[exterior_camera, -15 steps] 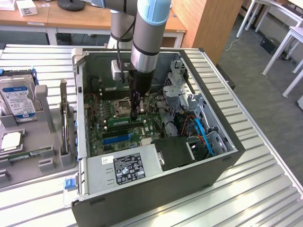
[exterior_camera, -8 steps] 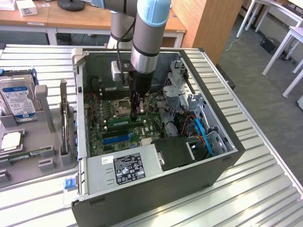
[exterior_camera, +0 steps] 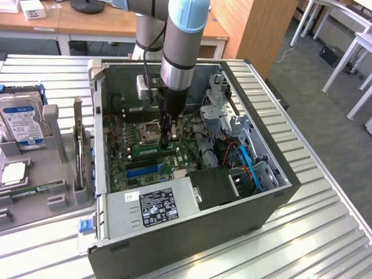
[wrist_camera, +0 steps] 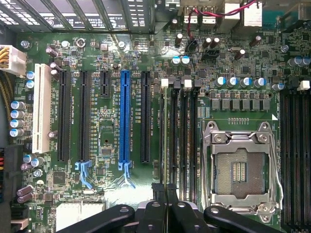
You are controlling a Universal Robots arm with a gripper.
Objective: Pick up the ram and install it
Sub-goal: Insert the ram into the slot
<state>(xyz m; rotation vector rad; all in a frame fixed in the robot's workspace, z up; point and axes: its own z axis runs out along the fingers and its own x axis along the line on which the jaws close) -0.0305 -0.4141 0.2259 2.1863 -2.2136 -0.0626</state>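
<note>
Where jaws meet, ram (exterior_camera: 148, 152) pinched between, upright

Exterior view high over case (exterior_camera: 192, 232), wrist view close above shared motherboard (wrist_camera: 109, 121)

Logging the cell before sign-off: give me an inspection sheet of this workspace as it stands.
surface: ribbed metal table, open computer case on it.
job's things: the ram on edge over the memory slots, beside the empty CPU socket.
clutter: gray tray holding a hard drive and a CPU chip.
grippers: gripper shut on the ram, low inside the case.
cables: blue cables, yellow wires.
surroundings: wooden desks, white table legs.
</note>
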